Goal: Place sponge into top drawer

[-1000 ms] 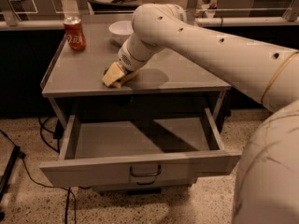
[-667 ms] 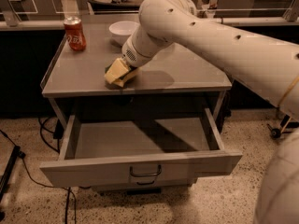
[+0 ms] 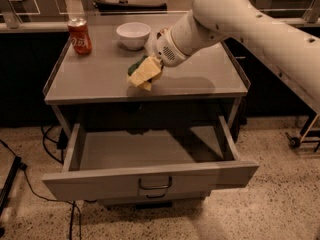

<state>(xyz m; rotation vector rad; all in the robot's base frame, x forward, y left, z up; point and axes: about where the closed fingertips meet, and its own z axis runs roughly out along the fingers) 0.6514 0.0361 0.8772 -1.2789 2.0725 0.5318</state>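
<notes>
1. A grey metal desk (image 3: 90, 81) filled the middle of the frame, its raised rims running down the left and right sides.
2. A large white robot arm (image 3: 240, 19) reached in from the upper right. Its tool (image 3: 151, 67) hung over the centre of the desk top, just below and right of a white bowl (image 3: 133, 35).
3. The tool was clenched on the sponge (image 3: 144, 73). The sponge was tilted, green between the tool's yellow fingers, and sat above the desk surface near its front edge, with a shadow under it.
4. A red soda can (image 3: 79, 36) stood upright at the upper left corner of the desk, well apart from the sponge.
5. The top drawer (image 3: 150, 176) was pulled fully out below the desk's front edge, in the lower half of the frame. Its grey floor was open from side wall to side wall, and a wire handle (image 3: 155, 185) sat at the centre of its front panel.
6. The open drawer lay directly below and in front of the held sponge.
7. Compared with a second before, the sponge had lifted off the desk and shifted slightly right. The arm had swung higher in the frame. Can, bowl and drawer had stayed put.
</notes>
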